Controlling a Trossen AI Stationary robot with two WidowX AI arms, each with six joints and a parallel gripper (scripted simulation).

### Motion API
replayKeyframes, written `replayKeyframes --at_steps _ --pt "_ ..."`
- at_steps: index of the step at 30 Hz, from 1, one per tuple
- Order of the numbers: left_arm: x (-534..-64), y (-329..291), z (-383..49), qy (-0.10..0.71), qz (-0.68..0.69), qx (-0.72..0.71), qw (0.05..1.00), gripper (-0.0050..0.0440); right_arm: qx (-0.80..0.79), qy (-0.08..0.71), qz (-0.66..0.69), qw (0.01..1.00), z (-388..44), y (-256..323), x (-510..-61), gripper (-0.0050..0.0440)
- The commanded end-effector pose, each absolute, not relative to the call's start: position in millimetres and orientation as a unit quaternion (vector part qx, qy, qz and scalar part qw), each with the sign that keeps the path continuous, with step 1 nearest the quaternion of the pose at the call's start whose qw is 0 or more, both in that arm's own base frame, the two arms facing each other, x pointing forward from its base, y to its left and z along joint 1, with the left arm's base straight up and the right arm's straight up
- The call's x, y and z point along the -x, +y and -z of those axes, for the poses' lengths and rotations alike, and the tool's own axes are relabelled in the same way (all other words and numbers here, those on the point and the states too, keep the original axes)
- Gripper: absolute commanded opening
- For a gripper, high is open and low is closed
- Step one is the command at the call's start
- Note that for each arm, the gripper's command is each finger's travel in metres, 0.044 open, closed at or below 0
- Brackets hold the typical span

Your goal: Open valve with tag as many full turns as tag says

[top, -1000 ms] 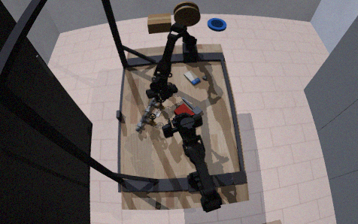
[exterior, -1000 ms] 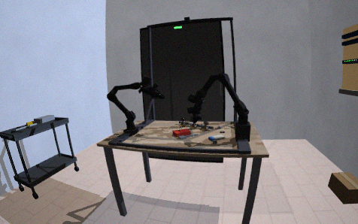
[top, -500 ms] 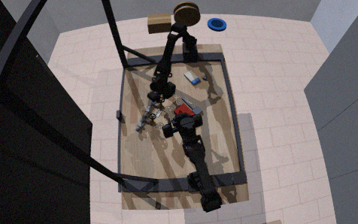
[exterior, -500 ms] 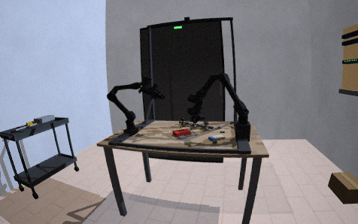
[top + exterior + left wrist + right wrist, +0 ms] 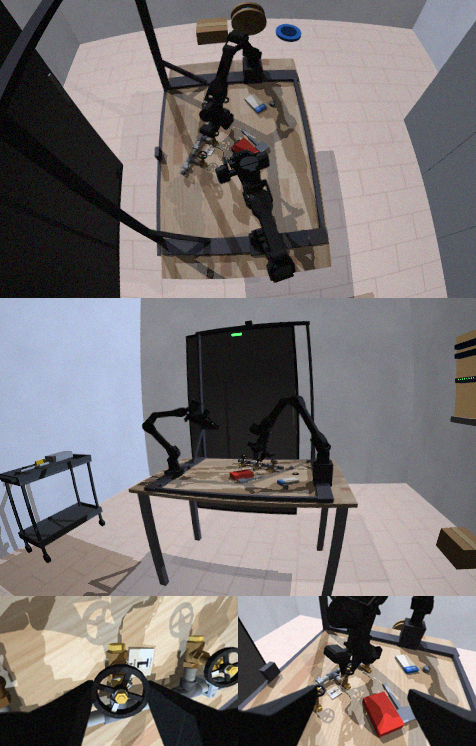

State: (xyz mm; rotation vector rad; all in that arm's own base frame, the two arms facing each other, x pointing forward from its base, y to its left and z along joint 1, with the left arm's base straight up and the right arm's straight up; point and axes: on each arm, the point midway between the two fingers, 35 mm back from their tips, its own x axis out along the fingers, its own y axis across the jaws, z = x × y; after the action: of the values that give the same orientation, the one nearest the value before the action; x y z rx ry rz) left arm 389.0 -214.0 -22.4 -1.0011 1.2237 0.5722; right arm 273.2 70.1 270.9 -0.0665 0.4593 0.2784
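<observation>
Tagged valve is the brass one (image 5: pixel 214 142) (image 5: pixel 115 657) (image 5: pixel 345 682) on the grey pipe run (image 5: pixel 193 154) (image 5: pixel 97 718) (image 5: pixel 325 677), toward the left of the table (image 5: pixel 185 210) (image 5: pixel 210 485) as seen from above. White square tag (image 5: pixel 210 150) (image 5: pixel 142 659) (image 5: pixel 334 692) beside it reads 1, so one full turn. Left end effector (image 5: pixel 209 134) (image 5: pixel 258 457) (image 5: pixel 120 684) (image 5: pixel 346 667) is about half open, fingers closed on opposite sides of its black spoked handwheel (image 5: pixel 121 714) (image 5: pixel 351 670). Right end effector (image 5: pixel 222 152) (image 5: pixel 216 427) (image 5: pixel 363 690) is nearly wide open, nothing in it. Wheel looks rigid, rim smooth and probably slippery; expect stem drag, weight irrelevant since the pipe carries it. Keep the grip across the diameter, centred on the brass hub nut, and twist about the stem axis. Off-axis load could slip the rim or strain the pipe. Watch the chain, and regrip if the wrist runs out of travel. Don't brush the neighbouring black handwheel (image 5: pixel 208 673).
</observation>
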Motion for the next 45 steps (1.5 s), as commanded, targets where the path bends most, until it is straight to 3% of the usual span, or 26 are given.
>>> replayKeyframes --at_steps 1,12,19,36,45 --pt "-391 -209 8 0.523 -0.272 0.473 0.655 0.0176 0.031 0.215 -0.138 0.966 -280 70 -273 0.04" --pt "-391 -209 8 0.523 -0.272 0.473 0.655 0.0176 0.031 0.215 -0.138 0.966 -280 70 -273 0.04" --pt "-390 -208 11 0.524 -0.274 0.471 0.655 0.0338 0.031 0.215 -0.138 0.966 -280 70 -273 0.04" --pt "-381 -209 -47 0.519 -0.261 0.478 0.659 0.0338 0.031 0.215 -0.138 0.966 -280 70 -273 0.04" --pt "-378 -207 -38 0.524 -0.27 0.472 0.656 0.0338 0.031 0.215 -0.138 0.966 -280 70 -273 0.04"
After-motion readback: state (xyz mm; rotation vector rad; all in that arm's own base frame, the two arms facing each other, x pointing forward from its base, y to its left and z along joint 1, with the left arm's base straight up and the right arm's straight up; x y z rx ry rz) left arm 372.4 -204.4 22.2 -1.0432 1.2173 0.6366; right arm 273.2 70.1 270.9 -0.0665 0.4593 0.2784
